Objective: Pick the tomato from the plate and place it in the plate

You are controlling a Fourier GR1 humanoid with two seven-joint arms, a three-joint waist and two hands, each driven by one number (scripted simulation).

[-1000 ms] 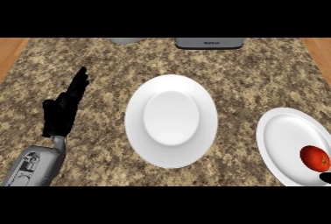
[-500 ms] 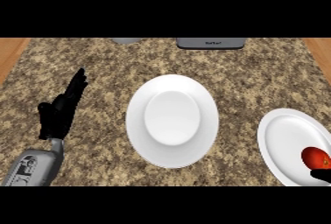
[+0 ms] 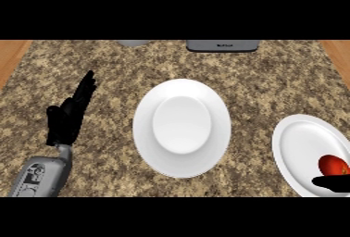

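Task barely begun: the tomato lies on the right-edge plate with the right hand touching or just beside it, grasp impossible to tell, the middle plate awaiting it, and the left hand resting released at left.

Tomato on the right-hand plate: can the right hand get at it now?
Probably yes: the right hand shows close beside the tomato on the right plate, with nothing between them.

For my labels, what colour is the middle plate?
The middle plate is plain white; the head view shows it best.
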